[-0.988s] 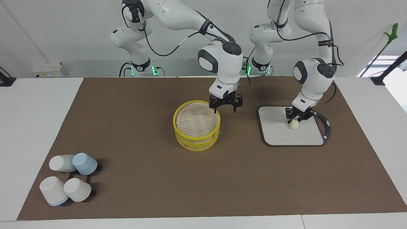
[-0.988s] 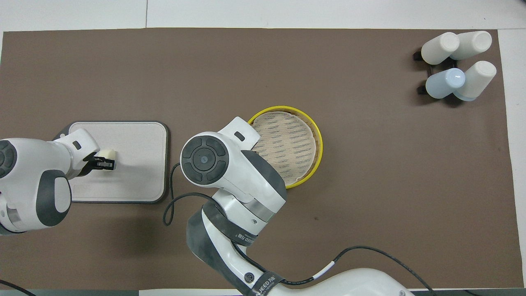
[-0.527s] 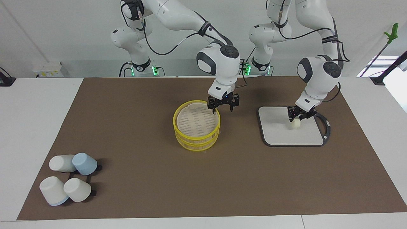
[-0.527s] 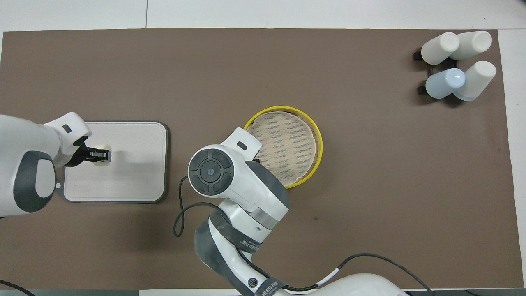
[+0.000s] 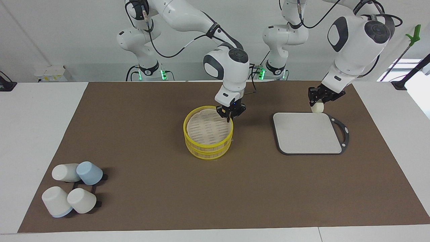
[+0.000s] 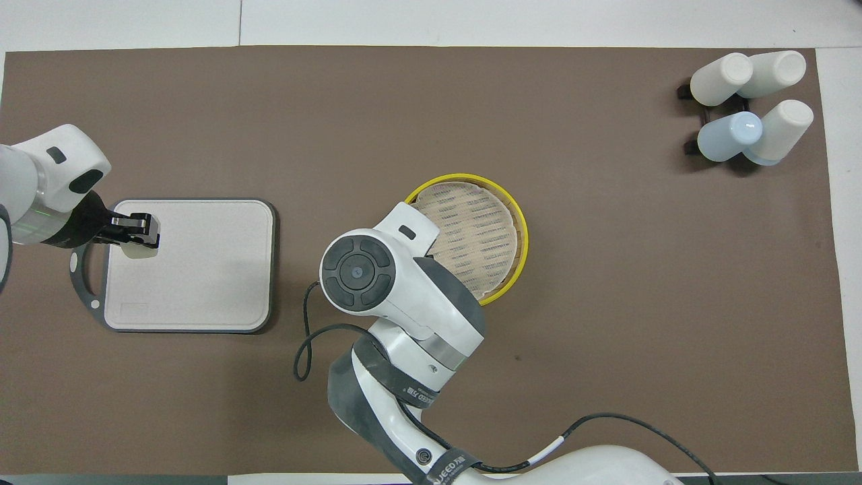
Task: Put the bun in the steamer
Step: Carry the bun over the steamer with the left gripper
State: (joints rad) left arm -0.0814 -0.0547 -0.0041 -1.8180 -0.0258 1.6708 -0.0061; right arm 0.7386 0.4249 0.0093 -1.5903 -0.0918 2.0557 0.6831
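The small cream bun (image 5: 317, 107) hangs in the air, pinched by my left gripper (image 5: 319, 101), which is shut on it above the grey board (image 5: 309, 134). In the overhead view the left gripper (image 6: 138, 229) is over the board's corner near its handle. The yellow-rimmed bamboo steamer (image 5: 208, 145) stands mid-table with its slatted lid (image 5: 205, 127) on. My right gripper (image 5: 230, 114) is down at the lid's rim on the side nearest the robots, its fingertips closing on that rim. The right wrist hides this gripper in the overhead view, where the steamer (image 6: 520, 236) partly shows.
The grey board (image 6: 202, 269) has a dark ring handle and lies toward the left arm's end of the brown mat. Several white and blue cups (image 5: 72, 191) lie tipped on a black rack at the right arm's end, farther from the robots.
The left gripper has lifted the bun off the board and carried it up. The right gripper has lowered to the lid's rim and gone from open to nearly shut.
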